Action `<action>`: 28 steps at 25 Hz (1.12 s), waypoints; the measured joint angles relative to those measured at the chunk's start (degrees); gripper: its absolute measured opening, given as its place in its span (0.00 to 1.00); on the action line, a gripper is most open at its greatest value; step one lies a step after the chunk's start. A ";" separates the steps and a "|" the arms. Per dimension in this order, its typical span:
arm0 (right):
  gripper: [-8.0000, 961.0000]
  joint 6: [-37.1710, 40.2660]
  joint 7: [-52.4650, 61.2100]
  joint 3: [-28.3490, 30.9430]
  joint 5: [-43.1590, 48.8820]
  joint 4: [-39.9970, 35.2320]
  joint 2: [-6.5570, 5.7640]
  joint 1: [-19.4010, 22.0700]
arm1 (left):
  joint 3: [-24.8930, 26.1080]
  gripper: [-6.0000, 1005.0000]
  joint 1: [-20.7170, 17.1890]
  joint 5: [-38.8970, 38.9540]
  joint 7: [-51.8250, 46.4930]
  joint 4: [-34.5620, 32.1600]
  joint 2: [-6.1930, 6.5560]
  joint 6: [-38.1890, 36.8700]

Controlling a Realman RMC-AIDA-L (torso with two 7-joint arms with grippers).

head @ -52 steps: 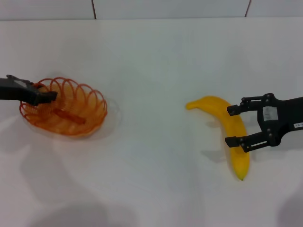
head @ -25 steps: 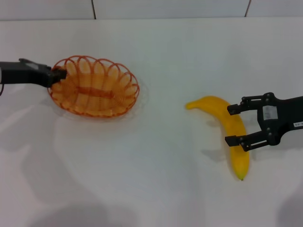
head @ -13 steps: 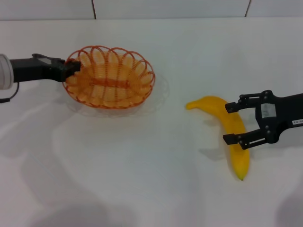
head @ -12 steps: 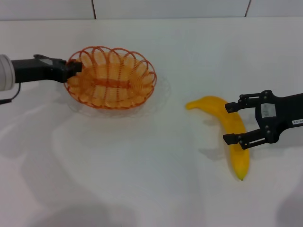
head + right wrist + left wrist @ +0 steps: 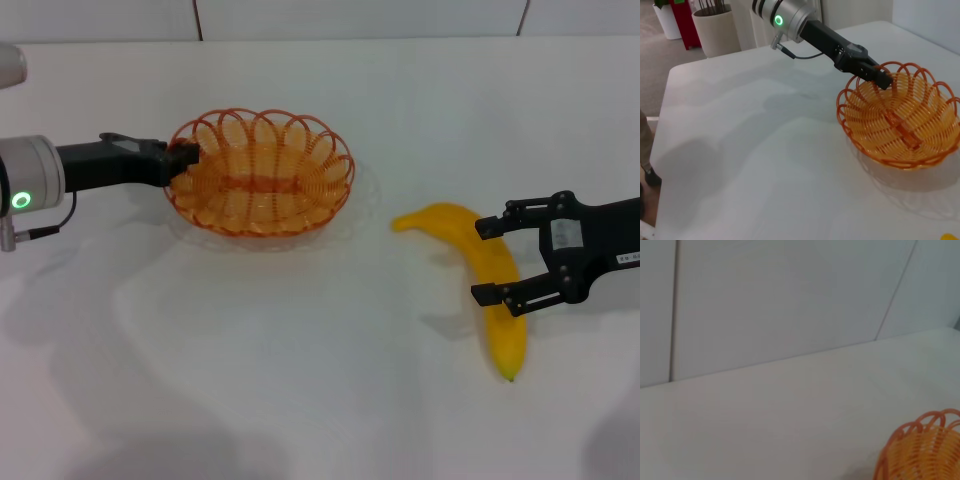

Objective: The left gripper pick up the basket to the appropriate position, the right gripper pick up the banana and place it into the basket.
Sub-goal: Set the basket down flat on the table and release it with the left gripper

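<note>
Positioning step: left gripper (image 5: 183, 157) clamps shallow orange wire basket (image 5: 262, 173) rim; right gripper (image 5: 487, 262), jaws wide, hovers over nearby smooth yellow banana (image 5: 484, 272); next, release basket

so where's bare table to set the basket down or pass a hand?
Bare table runs between the basket and the banana, across the whole near side, and behind both. Crowded: the left gripper clamps the basket rim; the right gripper hovers over the banana, open.

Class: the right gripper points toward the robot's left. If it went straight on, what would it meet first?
The banana, lying beneath the open fingers of the right gripper; height above it is unclear.
</note>
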State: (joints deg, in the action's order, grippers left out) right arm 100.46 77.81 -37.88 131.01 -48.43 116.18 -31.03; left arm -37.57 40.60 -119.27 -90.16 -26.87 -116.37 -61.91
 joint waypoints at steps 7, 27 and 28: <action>0.91 -0.01 0.22 -0.01 0.22 0.00 0.00 -0.02 | 0.15 0.09 -0.27 0.16 0.11 1.46 0.08 0.04; 0.91 -0.02 0.24 -0.62 0.18 0.00 0.00 -0.07 | -0.45 0.09 -0.61 -0.27 0.96 3.09 0.00 1.52; 0.91 -0.01 0.26 -0.62 0.17 0.00 0.00 -0.07 | -0.47 0.09 -0.56 -0.36 0.96 3.11 0.00 1.53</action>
State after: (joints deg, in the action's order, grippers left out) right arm 100.45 78.07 -38.50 131.18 -48.43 116.18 -31.10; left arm -38.04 40.03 -119.63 -89.19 -23.76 -116.37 -60.38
